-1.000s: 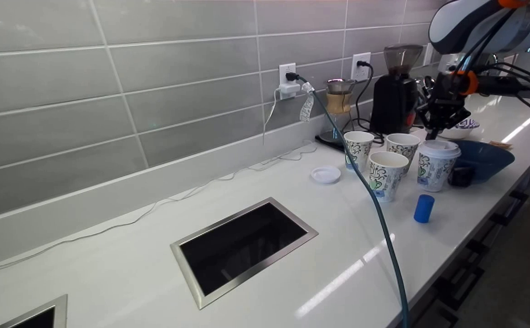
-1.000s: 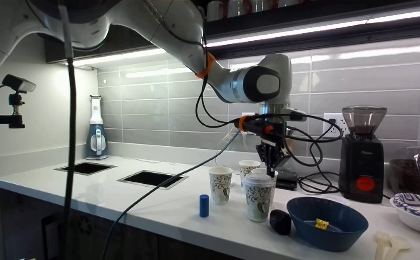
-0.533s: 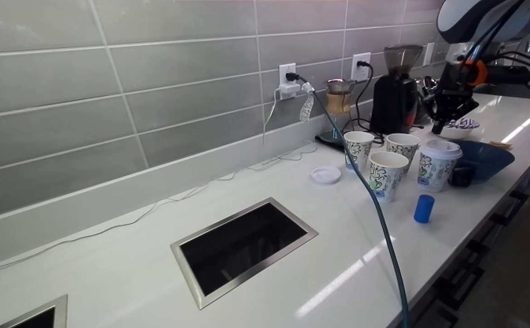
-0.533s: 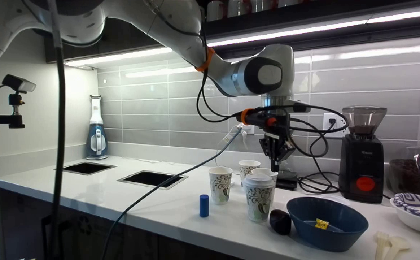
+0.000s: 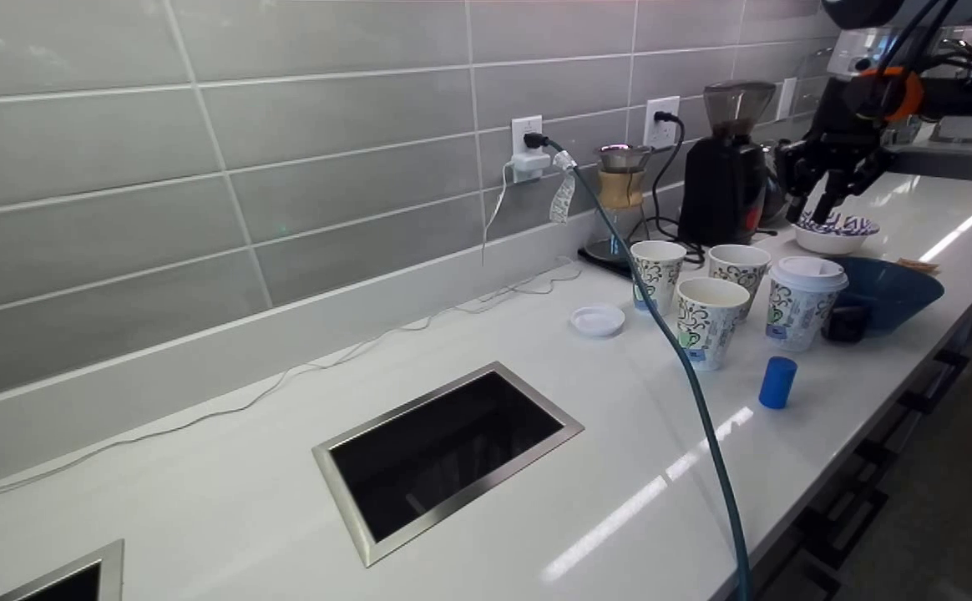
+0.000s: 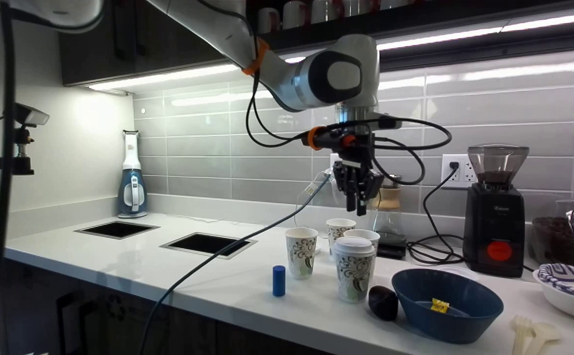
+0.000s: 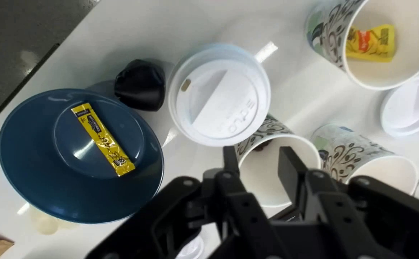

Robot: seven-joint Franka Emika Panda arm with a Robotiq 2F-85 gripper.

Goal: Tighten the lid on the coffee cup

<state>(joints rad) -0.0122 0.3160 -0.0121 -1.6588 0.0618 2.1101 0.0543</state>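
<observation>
Two fingers [image 7: 230, 158] stand apart, nothing between them: within half a second the gripper [image 6: 356, 211] has risen and seems to have spread. The lid [image 7: 225, 104] sits, unshifted, on the upright cup [image 6: 353, 278] near the bowl [image 7: 29, 151]. The gripper is drawing up and away from the lid; its tightness I cannot tell.

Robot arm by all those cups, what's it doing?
The robot arm is here to tighten the white lid on a paper cup. Right now its fingers are apart, up in the air, holding nothing. The lid sits on the cup, but I can't tell how tight it is. Three open cups stand close by.
</observation>
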